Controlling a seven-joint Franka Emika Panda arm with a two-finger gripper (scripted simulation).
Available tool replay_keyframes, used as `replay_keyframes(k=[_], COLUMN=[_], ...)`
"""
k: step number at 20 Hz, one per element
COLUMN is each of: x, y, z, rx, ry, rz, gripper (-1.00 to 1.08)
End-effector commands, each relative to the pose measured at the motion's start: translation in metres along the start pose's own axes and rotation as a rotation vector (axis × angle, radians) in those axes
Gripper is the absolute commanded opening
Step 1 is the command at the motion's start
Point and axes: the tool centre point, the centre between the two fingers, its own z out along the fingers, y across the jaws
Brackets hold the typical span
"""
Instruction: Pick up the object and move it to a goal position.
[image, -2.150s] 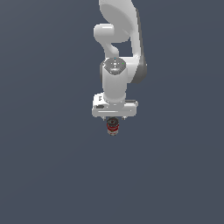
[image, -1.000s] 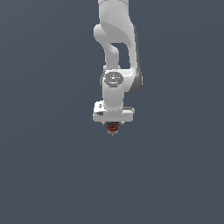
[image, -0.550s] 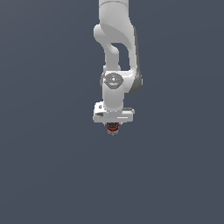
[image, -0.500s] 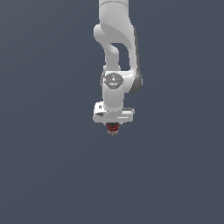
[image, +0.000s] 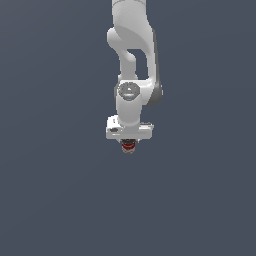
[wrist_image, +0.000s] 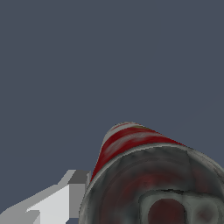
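Note:
The soup can (image: 128, 145) hangs under the white arm's hand in the exterior view, only its red lower part showing below the gripper (image: 129, 143). In the wrist view the can (wrist_image: 131, 144) fills the near field, its red and white label and dark metal lid (wrist_image: 153, 188) close to the camera. One light grey finger (wrist_image: 52, 205) lies against the can's side. The gripper is shut on the can and holds it in the air above the plain grey ground.
Plain dark grey ground (image: 60, 200) lies all around. No goal marker shows in either view.
The arm has shifted slightly down over two seconds, the can staying at about the same height. In the last half second the hand and the can rise very slightly.

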Motion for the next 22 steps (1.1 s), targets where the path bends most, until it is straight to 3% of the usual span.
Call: replay_keyframes(k=[1,9,22], x=[0.003,0.011,0.033], y=[0.003,0.019,0.062], z=[-0.01,-0.06,-0.19], rx=[0.0,0.001,0.001], ry=[0.005,0.005,0.005], rz=[0.0,0.0,0.0], gripper=[-1.0,-1.0,-1.0])
